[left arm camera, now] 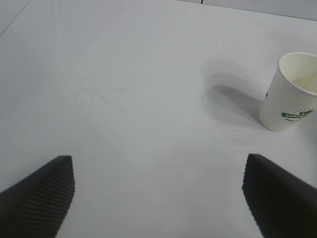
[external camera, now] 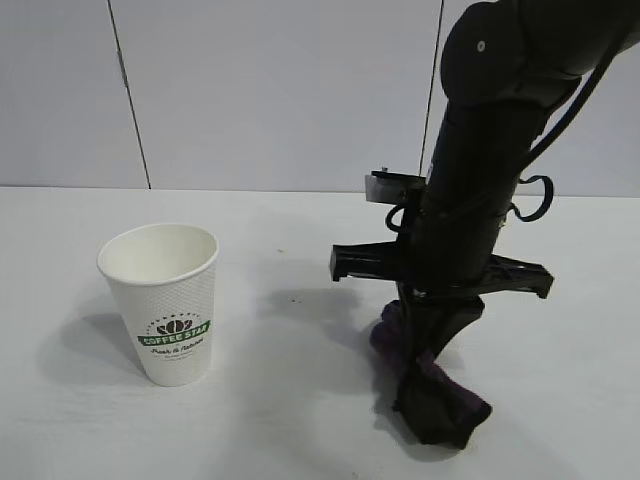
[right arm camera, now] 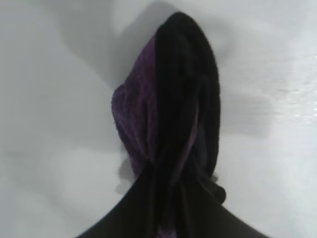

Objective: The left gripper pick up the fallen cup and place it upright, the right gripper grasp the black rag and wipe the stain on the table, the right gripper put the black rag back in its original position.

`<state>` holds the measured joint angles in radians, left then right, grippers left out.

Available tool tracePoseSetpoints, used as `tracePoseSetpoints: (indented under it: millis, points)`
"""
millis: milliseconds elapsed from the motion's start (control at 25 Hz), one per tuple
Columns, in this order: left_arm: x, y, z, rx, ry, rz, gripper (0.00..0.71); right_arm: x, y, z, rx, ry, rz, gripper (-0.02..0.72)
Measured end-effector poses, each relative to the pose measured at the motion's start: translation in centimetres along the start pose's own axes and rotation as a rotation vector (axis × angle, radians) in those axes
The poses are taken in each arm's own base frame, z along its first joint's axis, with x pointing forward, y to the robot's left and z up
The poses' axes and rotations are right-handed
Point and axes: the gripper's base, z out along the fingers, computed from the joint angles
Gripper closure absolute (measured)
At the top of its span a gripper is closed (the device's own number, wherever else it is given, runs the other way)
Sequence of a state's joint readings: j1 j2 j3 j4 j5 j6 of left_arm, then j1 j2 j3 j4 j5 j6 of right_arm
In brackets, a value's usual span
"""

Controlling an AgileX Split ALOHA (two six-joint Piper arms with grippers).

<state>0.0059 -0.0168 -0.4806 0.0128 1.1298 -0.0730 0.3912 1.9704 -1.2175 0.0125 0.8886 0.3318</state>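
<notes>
I had the right gripper (external camera: pixel 437 372) pointing straight down, jaws clamped on the black rag (external camera: pixel 432 385) trailing onto the worktop (external camera: pixel 300 420) toward its near edge, while the upright cup (external camera: pixel 165 305) stood well apart and the left gripper (left arm camera: pixel 158 198) idled, jaws wide and empty.

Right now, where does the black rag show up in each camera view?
Exterior view: rag lower right, pinched by the right hand, right of the cup.
Left wrist view: not in it.
Right wrist view: rag fills the centre.
Shared landmark: the white table.
</notes>
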Motion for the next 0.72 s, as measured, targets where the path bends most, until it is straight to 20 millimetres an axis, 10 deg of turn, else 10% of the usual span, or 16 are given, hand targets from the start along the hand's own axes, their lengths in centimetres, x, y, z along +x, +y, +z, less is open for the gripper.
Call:
tracePoseSetpoints:
  millis: [360, 720]
  points:
    - [0.0, 0.0, 0.0, 0.0, 0.0, 0.0, 0.046, -0.2, 0.1, 0.0, -0.013, -0.024, 0.007, 0.157]
    - [0.0, 0.0, 0.0, 0.0, 0.0, 0.0, 0.046, -0.9, -0.3, -3.7, -0.063, -0.204, 0.044, 0.104]
